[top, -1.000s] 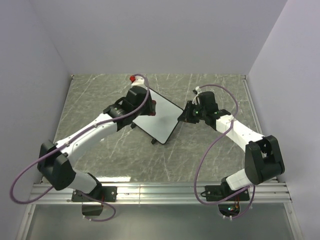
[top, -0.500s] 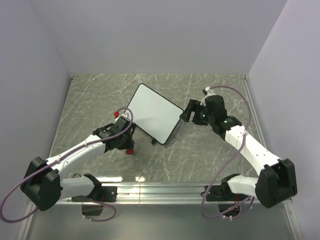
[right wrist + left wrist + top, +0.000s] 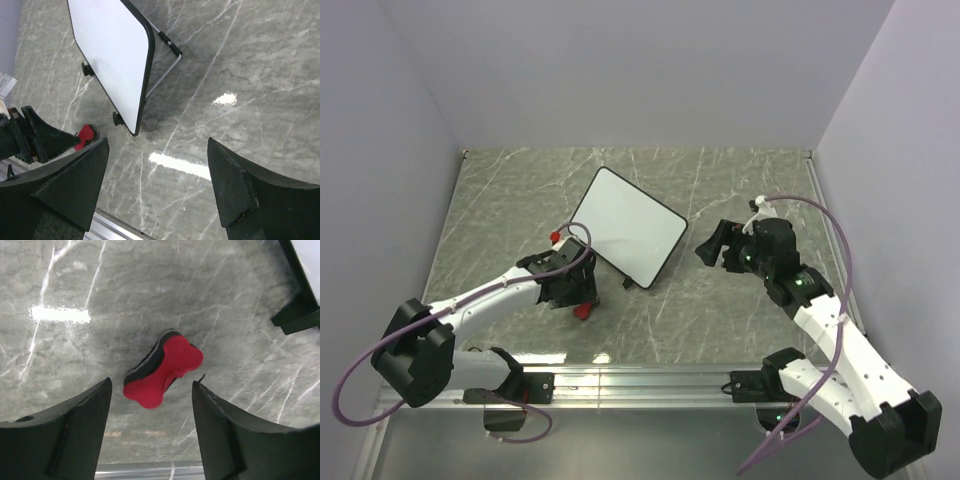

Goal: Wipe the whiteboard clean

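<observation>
Left gripper (image 3: 572, 288) just spread; red eraser (image 3: 164, 368) released onto table (image 3: 225, 300). Right gripper (image 3: 712, 245) spread, pulled back right. Whiteboard (image 3: 628, 226) clean; erasing likely done.

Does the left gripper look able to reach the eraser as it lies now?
Probably yes. The eraser lies on the table right under the left gripper, between its open fingers, with nothing over it. The whiteboard stands apart, to one side.

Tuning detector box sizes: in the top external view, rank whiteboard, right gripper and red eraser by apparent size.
1. whiteboard
2. right gripper, likely nearer the camera, but still clearly smaller than the board
3. red eraser, only partly visible
</observation>
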`<move>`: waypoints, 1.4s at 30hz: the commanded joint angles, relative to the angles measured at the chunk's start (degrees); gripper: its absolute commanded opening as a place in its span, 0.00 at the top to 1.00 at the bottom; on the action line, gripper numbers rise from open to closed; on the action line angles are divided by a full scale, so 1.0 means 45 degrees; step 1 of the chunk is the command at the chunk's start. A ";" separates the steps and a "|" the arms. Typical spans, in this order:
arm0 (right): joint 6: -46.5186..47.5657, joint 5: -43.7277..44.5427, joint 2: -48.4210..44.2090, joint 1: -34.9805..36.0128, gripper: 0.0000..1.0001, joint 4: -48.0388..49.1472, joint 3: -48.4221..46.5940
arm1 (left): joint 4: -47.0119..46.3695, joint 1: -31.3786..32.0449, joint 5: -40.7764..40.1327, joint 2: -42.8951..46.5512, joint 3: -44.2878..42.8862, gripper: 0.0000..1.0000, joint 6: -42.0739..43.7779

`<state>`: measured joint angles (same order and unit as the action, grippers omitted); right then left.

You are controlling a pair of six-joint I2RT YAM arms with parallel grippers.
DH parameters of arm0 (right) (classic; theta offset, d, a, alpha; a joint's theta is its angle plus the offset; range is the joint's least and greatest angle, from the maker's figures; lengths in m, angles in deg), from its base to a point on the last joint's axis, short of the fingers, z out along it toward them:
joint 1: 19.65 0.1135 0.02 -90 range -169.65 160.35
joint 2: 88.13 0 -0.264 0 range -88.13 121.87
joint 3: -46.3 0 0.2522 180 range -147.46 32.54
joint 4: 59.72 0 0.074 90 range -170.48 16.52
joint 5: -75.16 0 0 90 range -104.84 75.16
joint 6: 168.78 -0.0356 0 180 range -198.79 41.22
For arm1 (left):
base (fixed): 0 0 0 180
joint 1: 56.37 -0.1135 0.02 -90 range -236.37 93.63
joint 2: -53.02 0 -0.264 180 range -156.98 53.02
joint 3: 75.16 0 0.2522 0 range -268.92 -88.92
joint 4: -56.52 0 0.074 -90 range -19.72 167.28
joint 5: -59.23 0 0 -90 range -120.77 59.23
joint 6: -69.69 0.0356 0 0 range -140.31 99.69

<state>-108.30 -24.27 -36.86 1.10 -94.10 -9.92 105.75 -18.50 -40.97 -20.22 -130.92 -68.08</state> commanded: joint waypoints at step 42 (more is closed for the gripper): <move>-0.0355 0.0748 -0.3638 0.0056 0.15 -0.3621 -0.1073 | 0.4738 0.0042 -0.2402 0.2758 -1.1116 0.43 0.3916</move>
<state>-110.47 -21.61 -52.80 1.10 -110.82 -12.57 128.41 -18.42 -52.45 -8.00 -178.72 -52.65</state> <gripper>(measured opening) 0.852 0.577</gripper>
